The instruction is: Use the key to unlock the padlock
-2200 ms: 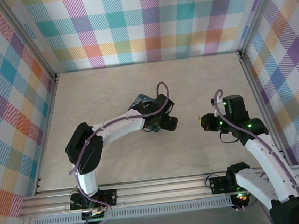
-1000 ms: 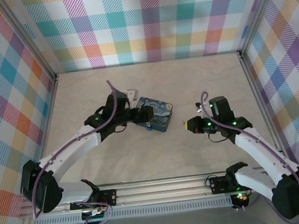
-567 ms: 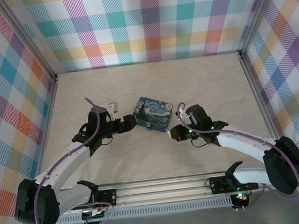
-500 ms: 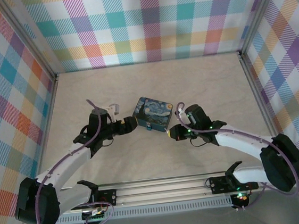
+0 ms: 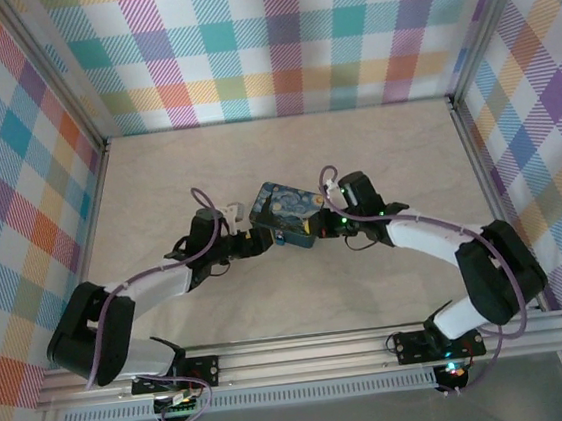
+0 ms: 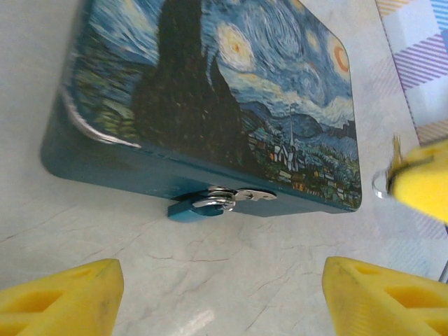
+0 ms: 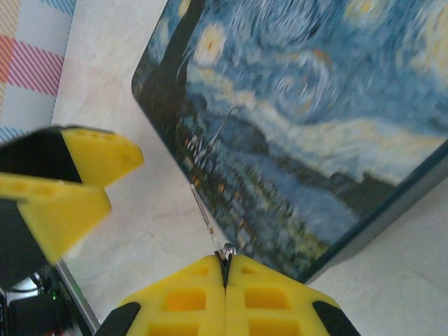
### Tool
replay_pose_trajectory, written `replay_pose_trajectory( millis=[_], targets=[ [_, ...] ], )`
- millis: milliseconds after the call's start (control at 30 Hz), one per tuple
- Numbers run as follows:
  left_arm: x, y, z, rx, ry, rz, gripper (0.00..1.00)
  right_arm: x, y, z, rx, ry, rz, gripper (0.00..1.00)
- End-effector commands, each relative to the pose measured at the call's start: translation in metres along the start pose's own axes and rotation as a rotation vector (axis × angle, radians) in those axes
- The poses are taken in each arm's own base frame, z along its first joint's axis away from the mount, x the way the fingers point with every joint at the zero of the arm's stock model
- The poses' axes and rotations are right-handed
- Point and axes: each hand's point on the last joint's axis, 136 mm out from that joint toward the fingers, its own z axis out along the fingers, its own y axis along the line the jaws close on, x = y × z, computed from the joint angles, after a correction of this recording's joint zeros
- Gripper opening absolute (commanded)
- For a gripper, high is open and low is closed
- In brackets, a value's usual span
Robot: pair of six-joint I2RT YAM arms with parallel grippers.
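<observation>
Since half a second ago, both arms have closed in on the box (image 5: 286,212). The left gripper (image 5: 252,242) has slid forward until it sits just short of the box's near side wall. The right gripper (image 5: 321,228) has moved in closer at the box's right-hand corner; the box itself has not shifted. In my left wrist view, the left gripper's yellow fingers (image 6: 63,290) stand wide apart with nothing between them. The padlock (image 6: 199,206) lies straight ahead of the gap, roughly centred. Its teal body hangs by its silvery shackle from the clasp on the box's side wall. Further to the right of that gap, well apart from the padlock, the right gripper's yellow fingertip enters the view with a metal ring and the key (image 6: 396,155) at its tip. In my right wrist view, the right gripper's pads (image 7: 182,297) are pressed together and clamped on the key's head. The thin blade projects straight out from the pads and crosses the lower edge of the painted lid. The left gripper's two open fingers appear ahead and to the left of the blade, close to it but not touching. From the right wrist view I cannot tell where the padlock lies.
</observation>
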Motion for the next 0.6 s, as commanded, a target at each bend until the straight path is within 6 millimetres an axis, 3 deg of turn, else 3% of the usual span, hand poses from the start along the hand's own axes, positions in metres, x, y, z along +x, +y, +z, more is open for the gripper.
replay_pose_trajectory(
  millis=[0,267,567],
  targets=[
    [-0.010,-0.016,0.012,0.043,-0.040,0.060,0.75,-0.024,0.004,0.007,-0.046,-0.029,-0.029,0.01],
    [-0.006,-0.021,0.034,0.052,-0.021,0.110,0.73,-0.044,-0.002,0.023,-0.052,-0.033,-0.038,0.01],
    [-0.004,-0.011,0.050,0.021,-0.027,0.210,0.71,-0.037,-0.021,0.036,0.010,0.008,-0.032,0.01]
  ],
)
